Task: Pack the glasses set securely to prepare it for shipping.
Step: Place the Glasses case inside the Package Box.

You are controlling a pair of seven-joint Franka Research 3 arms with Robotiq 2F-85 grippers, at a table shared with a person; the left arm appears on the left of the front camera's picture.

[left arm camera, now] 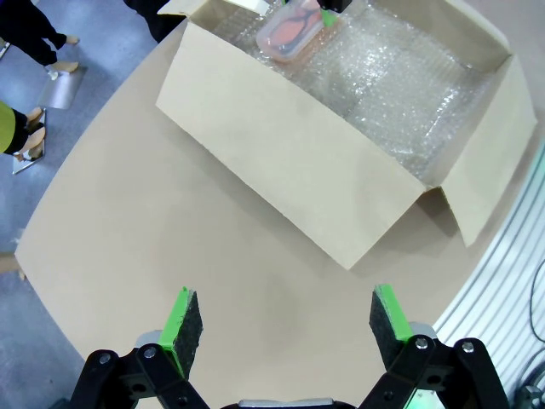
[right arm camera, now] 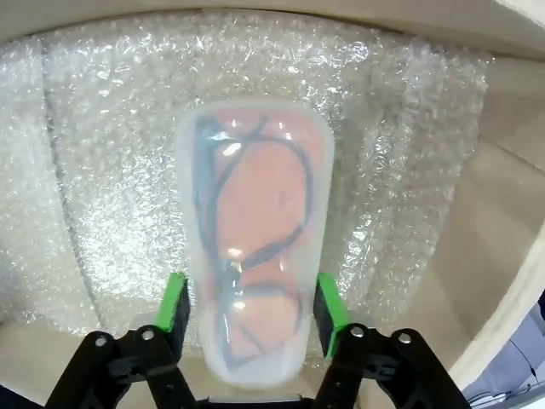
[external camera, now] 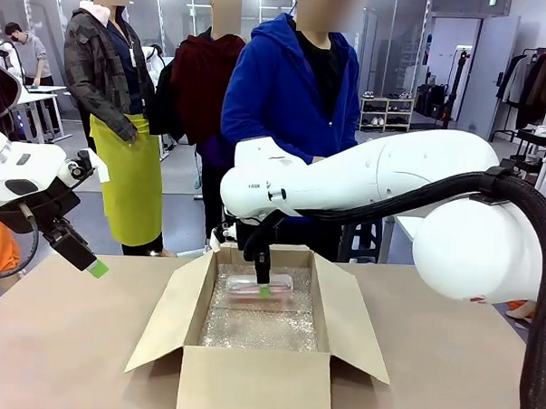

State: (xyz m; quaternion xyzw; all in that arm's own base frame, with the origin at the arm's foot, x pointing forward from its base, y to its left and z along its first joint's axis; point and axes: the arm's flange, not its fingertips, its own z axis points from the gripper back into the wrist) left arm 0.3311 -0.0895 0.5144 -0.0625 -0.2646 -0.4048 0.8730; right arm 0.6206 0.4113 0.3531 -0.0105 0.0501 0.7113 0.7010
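- One clear-white glasses case (right arm camera: 251,230), pink inside with dark frames showing through the lid, lies flat on the bubble wrap (external camera: 258,331) lining the bottom of the open cardboard box (external camera: 247,384), toward the box's far end.
- Right fingers (right arm camera: 173,311) reach down into the box and straddle the near end of the case, one green pad just beside each long side. Whether they press on it or stand free of it cannot be told.
- Left fingers (left arm camera: 183,328) are spread wide with nothing between them, hanging above the bare surface (external camera: 67,359) on the robot's left, well apart from the box.
- All four box flaps are folded outward, and the box sits at the middle of the surface.
- A person in a blue hooded top (external camera: 278,96) stands at the far side, behind the box.
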